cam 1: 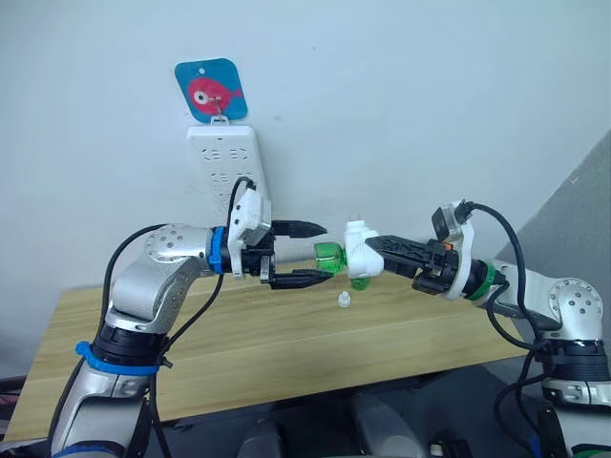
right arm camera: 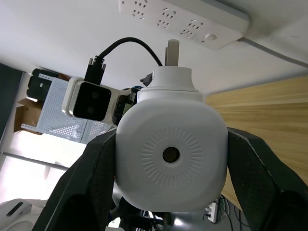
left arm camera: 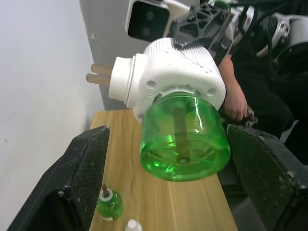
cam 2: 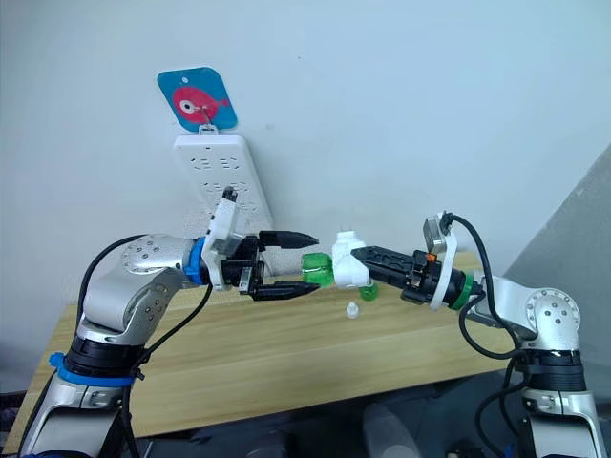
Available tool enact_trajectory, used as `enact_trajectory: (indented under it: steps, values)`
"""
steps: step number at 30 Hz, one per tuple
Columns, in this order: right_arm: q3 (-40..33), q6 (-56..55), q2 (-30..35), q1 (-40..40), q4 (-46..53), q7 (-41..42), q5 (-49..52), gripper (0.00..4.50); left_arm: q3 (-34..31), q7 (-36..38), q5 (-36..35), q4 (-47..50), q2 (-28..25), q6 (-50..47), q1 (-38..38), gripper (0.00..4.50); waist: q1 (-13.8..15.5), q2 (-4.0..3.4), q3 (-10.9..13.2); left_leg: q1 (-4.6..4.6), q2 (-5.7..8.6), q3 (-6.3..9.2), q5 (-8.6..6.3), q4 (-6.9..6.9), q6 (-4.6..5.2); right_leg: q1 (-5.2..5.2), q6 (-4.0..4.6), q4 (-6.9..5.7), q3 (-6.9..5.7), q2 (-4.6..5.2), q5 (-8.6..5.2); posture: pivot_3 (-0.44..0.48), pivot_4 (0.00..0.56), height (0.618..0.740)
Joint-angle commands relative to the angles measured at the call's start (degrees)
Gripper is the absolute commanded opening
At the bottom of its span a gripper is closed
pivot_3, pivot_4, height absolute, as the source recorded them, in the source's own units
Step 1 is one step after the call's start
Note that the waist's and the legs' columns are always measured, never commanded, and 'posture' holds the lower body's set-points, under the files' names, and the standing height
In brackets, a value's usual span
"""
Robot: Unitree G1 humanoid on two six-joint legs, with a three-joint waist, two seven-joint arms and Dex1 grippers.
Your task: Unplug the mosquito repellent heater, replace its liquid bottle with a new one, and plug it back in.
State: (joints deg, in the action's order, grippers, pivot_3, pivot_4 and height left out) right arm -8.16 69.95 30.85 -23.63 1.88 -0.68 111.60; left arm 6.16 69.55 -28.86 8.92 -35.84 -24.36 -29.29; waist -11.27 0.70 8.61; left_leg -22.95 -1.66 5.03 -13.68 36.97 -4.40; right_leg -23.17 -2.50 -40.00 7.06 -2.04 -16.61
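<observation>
My right gripper (cam 1: 374, 252) is shut on the mosquito repellent heater (cam 1: 360, 245), a small white rounded unit held in the air above the table with its plug prongs (left arm camera: 98, 74) bare. A green liquid bottle (left arm camera: 185, 139) sits in the heater's underside and points toward my left gripper (cam 1: 317, 254). That gripper is open, one finger (left arm camera: 82, 173) on each side of the bottle, clear of it. Another small green bottle (left arm camera: 109, 204) stands on the wooden table (cam 1: 239, 353), with a small white cap (cam 1: 343, 301) lying beside it.
A long white power strip (cam 1: 225, 167) hangs on the wall behind my left arm, under a blue card with a red fish (cam 1: 211, 91). A person's hand (left arm camera: 236, 98) rests beyond the table's far side in the left wrist view.
</observation>
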Motion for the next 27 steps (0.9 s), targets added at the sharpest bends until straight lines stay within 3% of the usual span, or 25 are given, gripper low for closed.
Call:
enact_trajectory:
  steps: [1, 27]
  values:
    - [-1.7, -1.1, 0.5, -0.3, 2.5, -0.6, 1.4, 2.98, 0.1, 0.0, 0.8, 1.7, -0.7, 0.6, -0.9, 4.09, 0.0, 0.00, 0.0, 0.00, 0.00, 0.00, 0.00, 0.00, 0.00, 0.00, 0.00, 0.00, 0.00, 0.00, 0.00, -0.197, 0.084, 0.740]
    - [-1.2, -2.3, -0.3, 0.2, 3.7, -2.3, 1.4, 2.98, 1.7, -2.5, 4.5, 0.0, 3.4, 5.2, -0.4, 4.09, 0.0, 0.00, 0.0, 0.00, 0.00, 0.00, 0.00, 0.00, 0.00, 0.00, -0.01, 0.00, 0.00, 0.00, -0.01, -0.202, 0.079, 0.740]
